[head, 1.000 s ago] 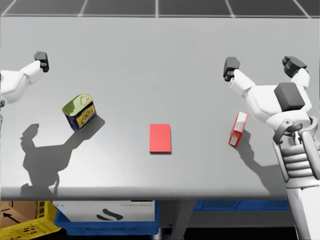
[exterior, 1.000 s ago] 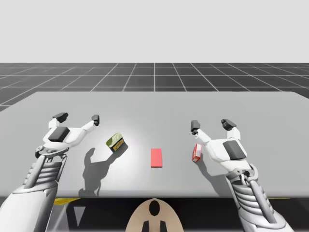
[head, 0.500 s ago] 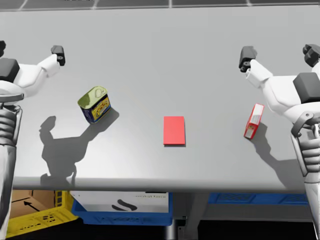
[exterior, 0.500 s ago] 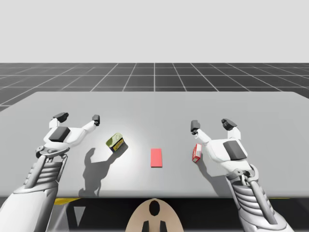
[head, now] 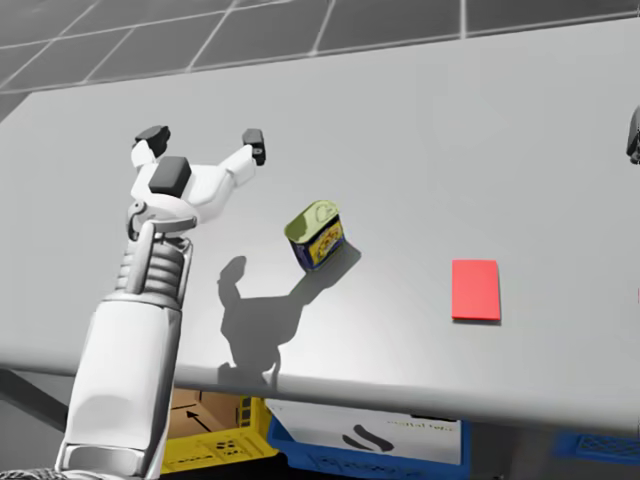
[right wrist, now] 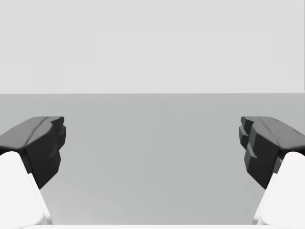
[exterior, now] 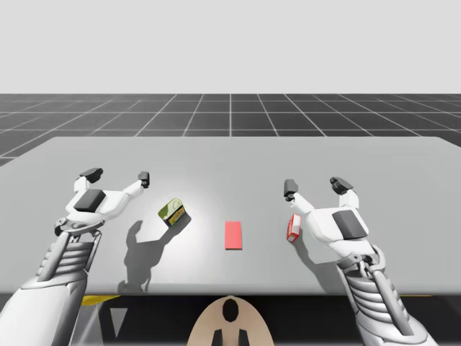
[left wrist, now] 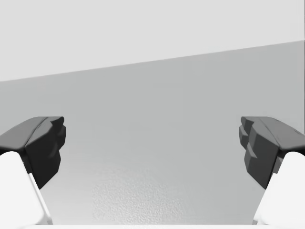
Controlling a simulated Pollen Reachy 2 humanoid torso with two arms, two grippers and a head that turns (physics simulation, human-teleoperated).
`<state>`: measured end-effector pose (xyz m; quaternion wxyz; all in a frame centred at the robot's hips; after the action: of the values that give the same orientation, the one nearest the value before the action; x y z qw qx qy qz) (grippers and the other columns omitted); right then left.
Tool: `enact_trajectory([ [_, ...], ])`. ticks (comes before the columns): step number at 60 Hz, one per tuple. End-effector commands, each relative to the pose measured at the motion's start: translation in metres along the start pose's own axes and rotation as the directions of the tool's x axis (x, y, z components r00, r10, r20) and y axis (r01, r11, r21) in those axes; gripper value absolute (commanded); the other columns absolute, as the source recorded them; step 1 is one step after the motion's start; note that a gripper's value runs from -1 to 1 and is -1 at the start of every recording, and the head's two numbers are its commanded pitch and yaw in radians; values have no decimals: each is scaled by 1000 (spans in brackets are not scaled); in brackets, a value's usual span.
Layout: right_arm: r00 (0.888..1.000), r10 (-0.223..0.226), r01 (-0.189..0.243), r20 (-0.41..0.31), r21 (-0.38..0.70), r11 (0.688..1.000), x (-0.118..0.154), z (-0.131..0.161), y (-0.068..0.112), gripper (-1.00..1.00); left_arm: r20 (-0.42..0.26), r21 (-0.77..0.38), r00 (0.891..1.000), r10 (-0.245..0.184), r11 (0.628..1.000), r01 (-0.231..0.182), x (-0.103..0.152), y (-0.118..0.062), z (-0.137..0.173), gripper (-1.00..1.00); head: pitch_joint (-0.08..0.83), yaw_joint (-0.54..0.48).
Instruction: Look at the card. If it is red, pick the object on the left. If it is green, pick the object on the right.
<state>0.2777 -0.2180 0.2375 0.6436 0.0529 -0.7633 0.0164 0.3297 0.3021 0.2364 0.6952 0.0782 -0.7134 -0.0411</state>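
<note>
The card (exterior: 233,235) lies flat at the near middle of the worktop (exterior: 230,162) and is red, so we judge the object on the left to be the one called for. That object is a squat tin (exterior: 173,212) with an olive lid and blue-and-yellow sides. It stands upright to the left of the card, apart from it, and is turned at a slant to the worktop's near edge. Our left hand (exterior: 117,175) hovers left of the tin, fingers spread wide with nothing between them. Our right hand (exterior: 315,187) is likewise spread and empty, near a small red box (exterior: 293,228) on the right. We assess the tin as rigid, not fragile, fairly heavy if full, with smooth and possibly slippery walls. Recommended hold: across its two longer flat sides, below the lid rim, with the fingers squared to its slant.
</note>
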Motion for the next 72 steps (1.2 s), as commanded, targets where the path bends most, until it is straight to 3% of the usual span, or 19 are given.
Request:
enact_trajectory([
  [1,1000,-20,20,-1,-3,1000,-2,1,4,-1000,4,-2,1000,-1,1000,1,0,0,0,-1000,664,320],
  [10,1000,-20,20,0,-3,1000,-2,1,4,-1000,8,-12,1000,12,1000,-12,2,-1,2,-1000,664,317],
  [16,1000,-22,22,1,-2,1000,-2,1,4,-1000,-2,-71,997,74,995,-74,7,-5,6,-1000,668,313],
  [19,1000,-21,21,0,-1,1000,-3,1,5,-1000,-16,-127,991,135,983,-136,14,-8,12,-1000,668,315],
  [26,1000,-17,17,-6,-2,1000,-8,0,5,-1000,-16,-206,981,193,959,-192,26,-11,31,-1000,667,317],
  [29,1000,-10,10,-8,-3,1000,-10,0,6,-1000,2,-248,988,157,957,-152,31,-12,43,-1000,667,318],
  [39,1000,-8,8,-7,-4,1000,-11,0,7,-1000,-50,-377,991,123,917,-133,37,-11,73,-1000,663,326],
  [49,1000,-6,6,-1,-8,1000,-11,0,6,-1000,-113,-450,991,71,886,-114,24,-3,93,-1000,664,327],
  [54,1000,-5,5,-1,-8,1000,-11,0,7,-1000,-155,-489,987,49,864,-119,14,0,100,-1000,665,325],
  [59,1000,-2,2,0,-9,1000,-11,0,6,-1000,-241,-519,970,20,842,-146,-7,5,102,-1000,668,326],
  [61,1000,-1,1,1,-10,1000,-10,0,6,-1000,-246,-526,969,11,839,-143,-13,6,101,-1000,668,326],
  [64,1000,0,0,4,-11,1000,-10,0,6,-1000,-286,-543,958,14,822,-174,-25,8,99,-1000,669,327],
  [72,1000,3,-3,7,-13,1000,-10,0,6,-1000,-317,-533,948,8,826,-185,-43,8,88,-1000,669,327],
])
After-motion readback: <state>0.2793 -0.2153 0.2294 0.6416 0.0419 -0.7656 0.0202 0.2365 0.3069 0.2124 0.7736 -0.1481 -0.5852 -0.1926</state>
